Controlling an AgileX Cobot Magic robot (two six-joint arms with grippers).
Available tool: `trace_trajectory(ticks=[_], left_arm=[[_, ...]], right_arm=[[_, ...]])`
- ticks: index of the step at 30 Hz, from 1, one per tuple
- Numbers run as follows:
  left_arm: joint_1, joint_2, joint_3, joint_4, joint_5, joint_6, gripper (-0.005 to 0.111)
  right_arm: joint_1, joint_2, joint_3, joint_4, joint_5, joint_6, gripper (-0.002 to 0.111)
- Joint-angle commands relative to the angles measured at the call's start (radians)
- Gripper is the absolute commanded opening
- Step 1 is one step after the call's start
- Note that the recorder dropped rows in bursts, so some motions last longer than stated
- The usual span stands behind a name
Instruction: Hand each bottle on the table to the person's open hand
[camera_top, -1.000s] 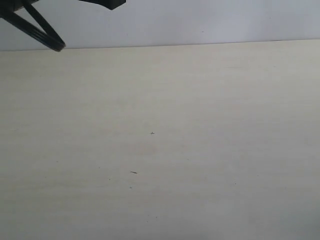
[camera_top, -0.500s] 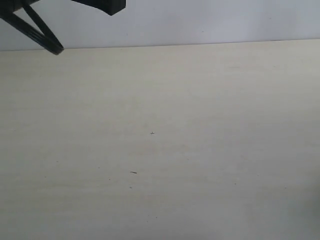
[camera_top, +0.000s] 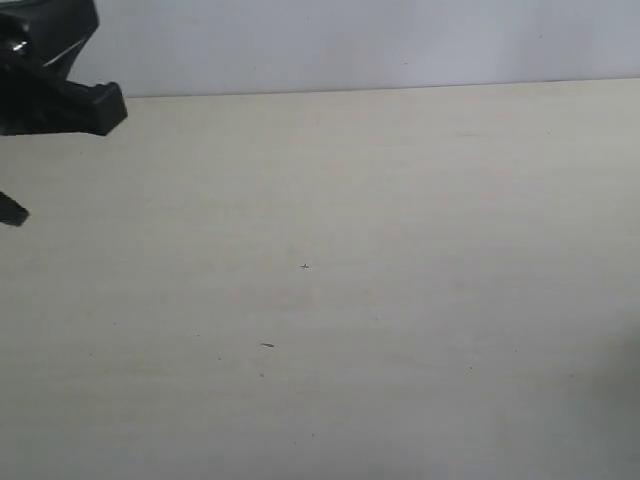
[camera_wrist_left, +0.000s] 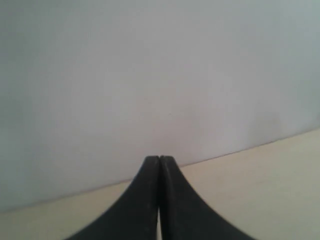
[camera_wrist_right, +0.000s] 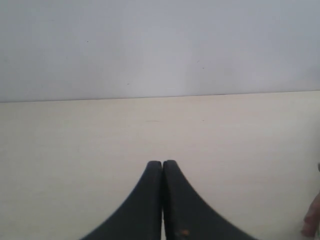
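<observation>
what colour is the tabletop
The wide flat tabletop is pale cream with tiny dark specks, clearest in the exterior view.

Smooth matt cream table (camera_top: 400, 300) with faint wood grain, plain matt wall (camera_top: 400, 40), smooth black plastic left gripper (camera_wrist_left: 159, 159) and right gripper (camera_wrist_right: 162, 163)

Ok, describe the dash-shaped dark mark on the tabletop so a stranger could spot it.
The pale cream table fills most of the exterior view. Slightly left of its middle, in the lower half of the picture, lies a short dark dash. Unlike the tiny cross-like speck above it, it is a longer, nearly level stroke.
</observation>
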Motion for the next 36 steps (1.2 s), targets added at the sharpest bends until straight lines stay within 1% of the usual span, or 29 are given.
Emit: trace_trajectory(ticks=[1,2,4,9,14,18,20,21,22,25,27,29,32,34,36], left_arm=[[0.004,-0.012,0.020,-0.320,-0.030,0.003,0.000],[0.004,-0.012,0.020,-0.355,-0.022,0.003,0.000],[0.004,-0.010,0.020,-0.374,-0.007,0.003,0.000],[0.004,-0.010,0.020,-0.374,0.012,0.003,0.000],[0.004,-0.010,0.020,-0.374,0.011,0.051,0.000],[0.004,-0.010,0.020,-0.374,0.021,0.056,0.000],[0.014,-0.010,0.020,-0.371,0.042,0.056,0.000],[0.037,-0.024,0.020,-0.369,0.095,0.056,0.000],[0.071,-0.049,0.020,-0.369,0.176,0.056,0.000],[0.223,-0.171,0.020,-0.369,0.453,0.056,0.000],[0.321,-0.266,0.024,-0.366,0.561,0.060,0.000],[0.418,-0.391,0.041,-0.328,0.622,0.071,0.000],[0.523,-0.576,0.086,-0.279,0.632,0.088,0.000],[0.573,-0.699,0.118,-0.274,0.636,0.113,0.000],[0.600,-0.797,0.150,-0.274,0.641,0.134,0.000]], right_arm=[[0.003,-0.007,0.004,-0.006,-0.005,-0.002,0.000],[0.003,-0.007,0.004,-0.006,-0.005,-0.002,0.000],[0.003,-0.007,0.004,-0.006,-0.005,-0.002,0.000],[0.003,-0.007,0.004,-0.006,-0.005,-0.002,0.000],[0.003,-0.007,0.004,-0.006,-0.005,-0.002,0.000],[0.003,-0.007,0.004,-0.006,-0.005,-0.002,0.000],[0.003,-0.007,0.004,-0.006,-0.005,-0.002,0.000],[0.003,-0.007,0.004,-0.006,-0.005,-0.002,0.000],[0.003,-0.007,0.004,-0.006,-0.005,-0.002,0.000],[0.003,-0.007,0.004,-0.006,-0.005,-0.002,0.000],[0.003,-0.007,0.004,-0.006,-0.005,-0.002,0.000],[0.003,-0.007,0.004,-0.002,-0.005,-0.002,0.000],[0.003,-0.007,0.004,0.005,-0.005,-0.002,0.000],[0.003,-0.007,0.004,0.005,-0.005,-0.002,0.000],[0.003,-0.007,0.004,0.005,-0.005,-0.002,0.000]])
